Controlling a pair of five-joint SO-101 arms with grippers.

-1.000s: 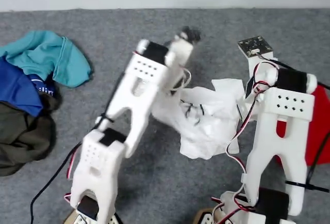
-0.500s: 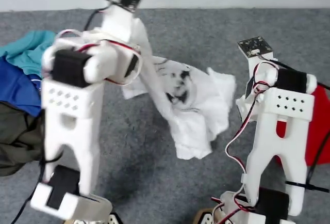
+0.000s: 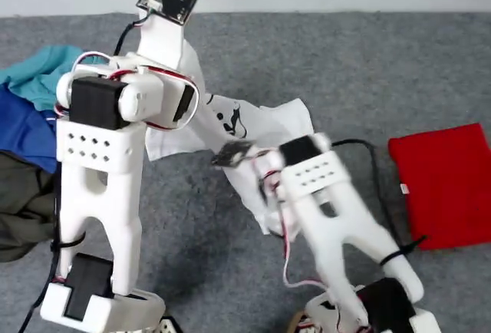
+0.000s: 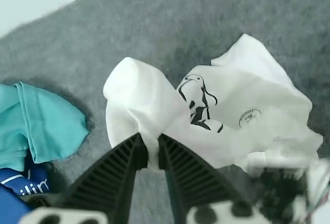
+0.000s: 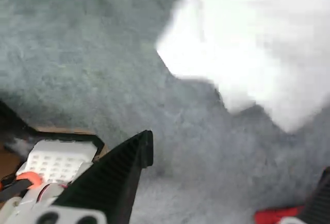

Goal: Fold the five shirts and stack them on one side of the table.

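A white shirt [image 3: 265, 126] with a black print hangs crumpled over the middle of the grey carpet. My left gripper [image 4: 149, 156] is shut on a fold of the white shirt [image 4: 227, 115] and holds one end up at the back left. My right gripper [image 5: 227, 182] is open just above the carpet, beside the white shirt's [image 5: 258, 33] lower edge. In the high view the right gripper [image 3: 232, 153] sits at the shirt's near side. A folded red shirt [image 3: 445, 186] lies flat at the right.
A pile of unfolded shirts lies at the left edge: teal [image 3: 42, 72], blue [image 3: 23, 130] and dark [image 3: 19, 210]. The teal one [image 4: 38, 126] lies close to the lifted white shirt. The arms' bases stand along the table's front edge.
My left arm has lifted the white shirt up and toward the back left. My right arm has swung from the right side to the shirt's near edge, uncovering the red shirt.
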